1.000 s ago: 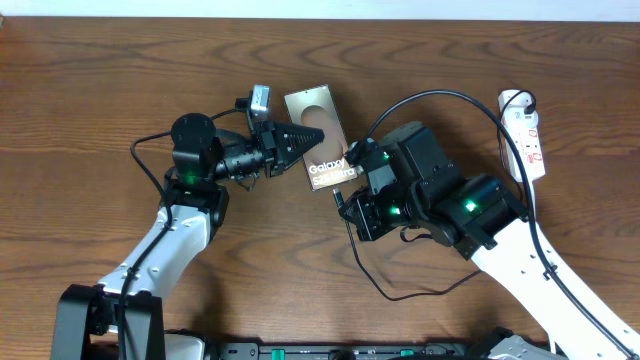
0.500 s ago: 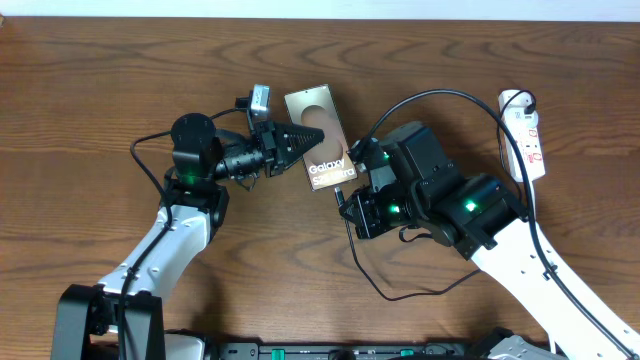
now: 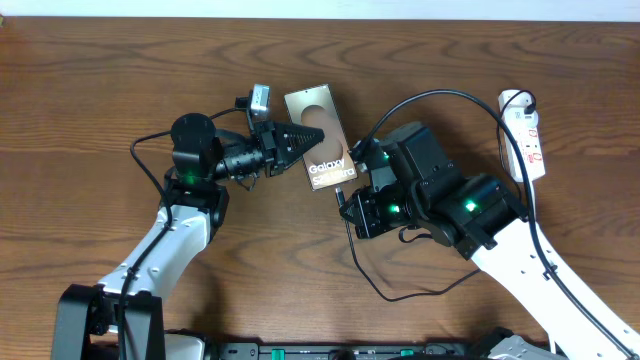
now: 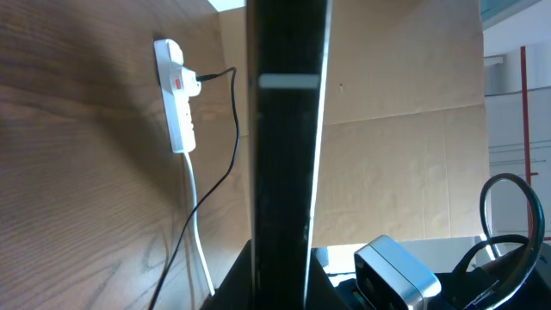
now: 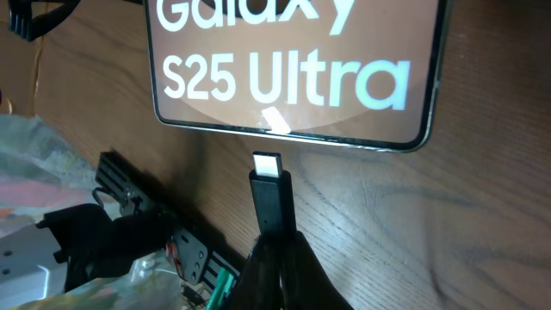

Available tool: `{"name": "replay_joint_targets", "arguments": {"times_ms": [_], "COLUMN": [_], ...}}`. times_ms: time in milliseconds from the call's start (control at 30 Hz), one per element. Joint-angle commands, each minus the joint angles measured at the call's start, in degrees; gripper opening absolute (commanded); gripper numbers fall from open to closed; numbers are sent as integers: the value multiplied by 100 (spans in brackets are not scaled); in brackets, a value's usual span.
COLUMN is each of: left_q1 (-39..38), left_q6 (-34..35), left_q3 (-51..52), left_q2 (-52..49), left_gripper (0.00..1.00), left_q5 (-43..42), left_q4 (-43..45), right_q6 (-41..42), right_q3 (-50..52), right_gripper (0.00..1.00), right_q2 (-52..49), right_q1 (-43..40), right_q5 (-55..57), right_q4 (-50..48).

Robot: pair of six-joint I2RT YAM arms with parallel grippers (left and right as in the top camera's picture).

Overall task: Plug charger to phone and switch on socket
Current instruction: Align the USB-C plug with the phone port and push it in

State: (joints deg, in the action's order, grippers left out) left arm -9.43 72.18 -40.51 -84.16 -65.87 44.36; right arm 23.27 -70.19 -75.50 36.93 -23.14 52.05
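The phone (image 3: 320,140), brownish face with white "Galaxy S25 Ultra" lettering, is held up above the table. My left gripper (image 3: 300,138) is shut on its side edge; in the left wrist view the phone's dark edge (image 4: 288,129) runs up between the fingers. My right gripper (image 5: 277,245) is shut on the charger's black connector plug (image 5: 271,194). The plug's metal tip sits just short of the phone's bottom edge (image 5: 293,133), not touching. The charger cable (image 3: 440,100) runs to the white socket (image 3: 525,133) at the far right, also seen in the left wrist view (image 4: 176,103).
The charger cable loops on the table near the right arm (image 3: 400,285). The socket's white cord (image 4: 196,224) runs along the table. A cardboard wall (image 4: 405,103) stands beyond the table edge.
My right gripper with the plug has not moved in the overhead view. The left gripper and phone have not moved.
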Motion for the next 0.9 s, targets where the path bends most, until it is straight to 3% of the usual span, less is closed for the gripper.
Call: {"name": "replay_joint_targets", "arguments": {"times_ms": [0, 867], "left_q1": [-2, -4], "left_q6": [-9, -210], "left_q3": [-96, -96], "left_q2": [68, 68], "left_gripper": [8, 7], "left_q5": [-111, -365], "left_q4": [101, 103], "right_q6": [94, -15], "right_q3": [24, 24], "right_gripper": [1, 1], "right_q2": [-66, -107], "right_q1": [-17, -20], "right_q5": [7, 295], "right_q4": [-4, -664]}}
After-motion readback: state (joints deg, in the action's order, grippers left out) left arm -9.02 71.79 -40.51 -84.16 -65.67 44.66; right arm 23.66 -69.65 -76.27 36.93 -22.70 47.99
